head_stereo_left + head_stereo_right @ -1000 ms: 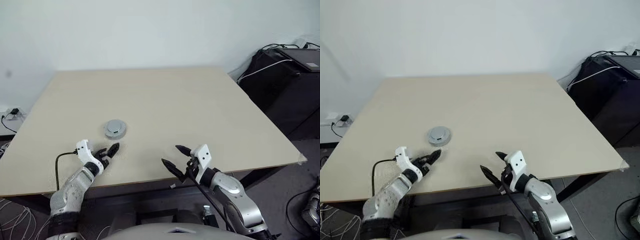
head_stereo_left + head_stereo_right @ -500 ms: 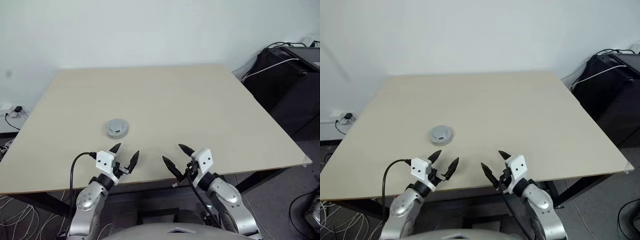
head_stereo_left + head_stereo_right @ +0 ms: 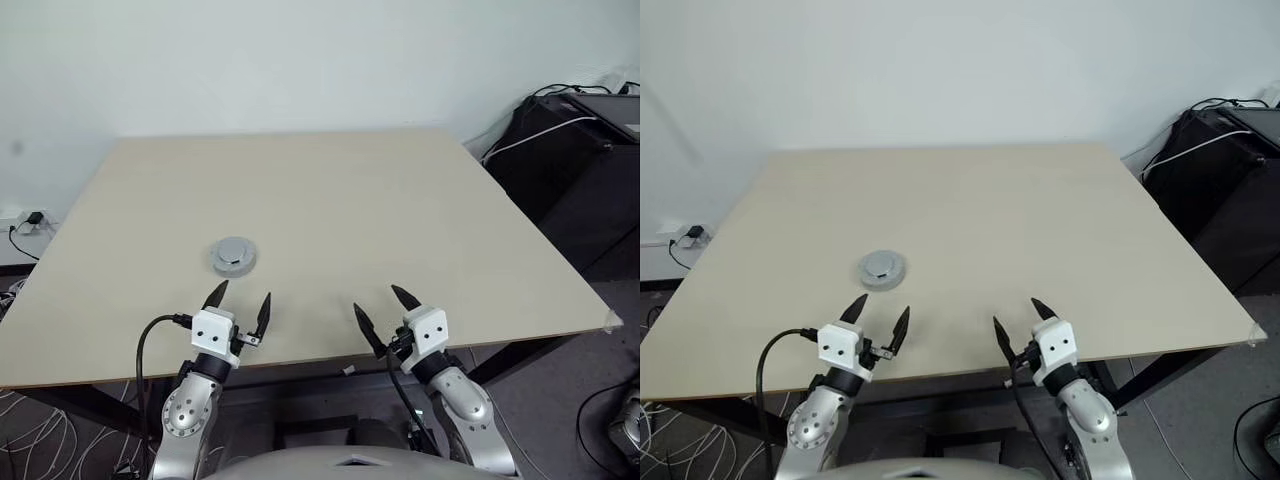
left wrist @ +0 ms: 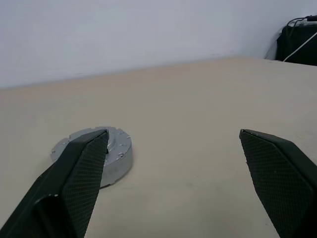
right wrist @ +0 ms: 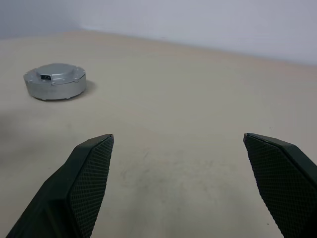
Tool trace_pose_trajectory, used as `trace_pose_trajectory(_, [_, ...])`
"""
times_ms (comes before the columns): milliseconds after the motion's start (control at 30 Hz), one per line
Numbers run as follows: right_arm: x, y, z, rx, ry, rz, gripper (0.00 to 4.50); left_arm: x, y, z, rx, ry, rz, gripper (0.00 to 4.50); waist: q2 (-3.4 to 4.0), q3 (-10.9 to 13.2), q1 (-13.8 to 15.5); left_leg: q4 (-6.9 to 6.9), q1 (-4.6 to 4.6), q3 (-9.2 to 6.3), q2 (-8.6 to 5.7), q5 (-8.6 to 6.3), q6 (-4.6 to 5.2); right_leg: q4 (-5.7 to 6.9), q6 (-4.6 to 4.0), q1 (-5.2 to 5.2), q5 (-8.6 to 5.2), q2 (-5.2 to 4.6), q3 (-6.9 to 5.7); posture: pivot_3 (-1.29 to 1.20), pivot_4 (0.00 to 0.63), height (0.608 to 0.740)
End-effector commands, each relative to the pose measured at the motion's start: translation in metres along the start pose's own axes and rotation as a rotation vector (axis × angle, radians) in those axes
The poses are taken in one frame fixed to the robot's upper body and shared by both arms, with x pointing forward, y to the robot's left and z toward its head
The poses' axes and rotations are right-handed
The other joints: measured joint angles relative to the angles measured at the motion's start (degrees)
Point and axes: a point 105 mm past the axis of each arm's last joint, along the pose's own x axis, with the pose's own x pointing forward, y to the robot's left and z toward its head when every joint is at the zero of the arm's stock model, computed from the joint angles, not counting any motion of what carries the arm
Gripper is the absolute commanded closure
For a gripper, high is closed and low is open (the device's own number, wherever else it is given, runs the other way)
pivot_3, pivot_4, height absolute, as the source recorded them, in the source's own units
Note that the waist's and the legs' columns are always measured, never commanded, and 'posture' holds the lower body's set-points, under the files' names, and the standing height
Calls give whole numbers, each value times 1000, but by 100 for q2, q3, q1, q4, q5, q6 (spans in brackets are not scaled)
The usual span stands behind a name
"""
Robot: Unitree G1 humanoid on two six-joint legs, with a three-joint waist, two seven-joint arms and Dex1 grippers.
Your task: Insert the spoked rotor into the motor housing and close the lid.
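Head camera: the left gripper (image 3: 237, 302) and the right gripper (image 3: 387, 309) hover side by side at the near edge of the table (image 3: 420, 210), both with fingers spread wide and holding nothing. A single closed grey assembly, the lid (image 3: 232, 253) seated on top, sits just ahead of the left gripper, almost straight along its pointing line; from the right gripper it lies ahead and well off to the left. The left arm looks the nearer of the two. The rotor and the motor housing's windings cannot be made out, so both may already be shut inside.

Left wrist camera: the round assembly (image 4: 110, 151) rests flat on the table ahead of this gripper, partly hidden behind one of the fingers (image 4: 81, 173), so the open span is centred off to one side of it.

Right wrist camera: the same grey disc (image 5: 55, 80) lies farther off, well outside the wide-open fingers (image 5: 89, 176). Being round and flat, it offers no long axis to line up with.
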Motion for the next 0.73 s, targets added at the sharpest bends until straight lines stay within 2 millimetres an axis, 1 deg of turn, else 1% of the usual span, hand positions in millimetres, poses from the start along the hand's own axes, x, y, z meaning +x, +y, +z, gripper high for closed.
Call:
trace_pose_trajectory(33, [3,-3,13,-4,-58,-17,0,3,1,12,6,-53,-5,39,2,1,1,0,0,0,1,0,0,0,10,0,-6,0,0,0,0,740])
trace_pose_trajectory(433, [3,2,17,0,-68,-31,0,7,-1,11,2,-54,-13,39,3,1,1,0,2,1,2,0,0,1,1,1,-1,0,0,0,0,740])
trace_pose_trajectory(733, [6,4,28,-5,-86,-34,0,10,-1,11,-2,-61,-22,39,3,1,2,1,4,1,2,0,0,4,-3,3,2,2,0,0,0,740])
